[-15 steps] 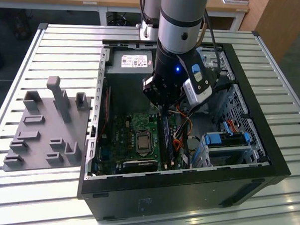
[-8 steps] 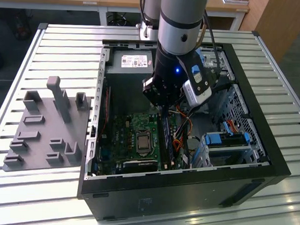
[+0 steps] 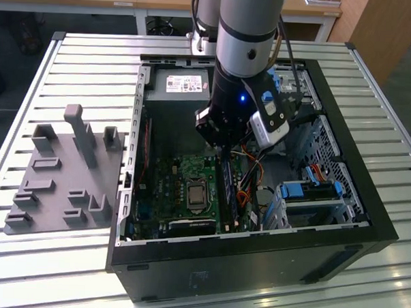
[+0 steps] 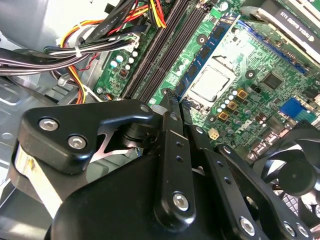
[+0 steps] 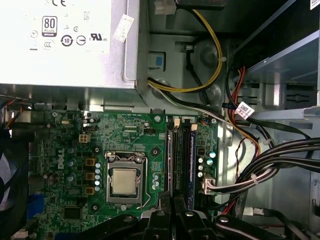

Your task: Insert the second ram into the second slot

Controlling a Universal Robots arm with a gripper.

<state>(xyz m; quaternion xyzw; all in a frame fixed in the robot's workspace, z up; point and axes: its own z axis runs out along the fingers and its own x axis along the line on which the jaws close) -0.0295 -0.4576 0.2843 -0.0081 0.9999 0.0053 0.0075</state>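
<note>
The thin dark-blue circuit-board second ram (image 5: 171, 160) is held on edge above its slot, long axis pointing toward the silver power supply box (image 5: 65, 45). The black gripper (image 5: 171, 201), jaws closed, holds its near end.

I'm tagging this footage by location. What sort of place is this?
Probably a robotics lab or test bench: an open computer case lies on a slatted metal table, a grey holder fixture sits beside it, and a robot arm reaches into the case.

exterior view overlooks the case (image 3: 255, 262); both wrist views closely face its motherboard (image 5: 150, 145) (image 4: 250, 115).
</note>
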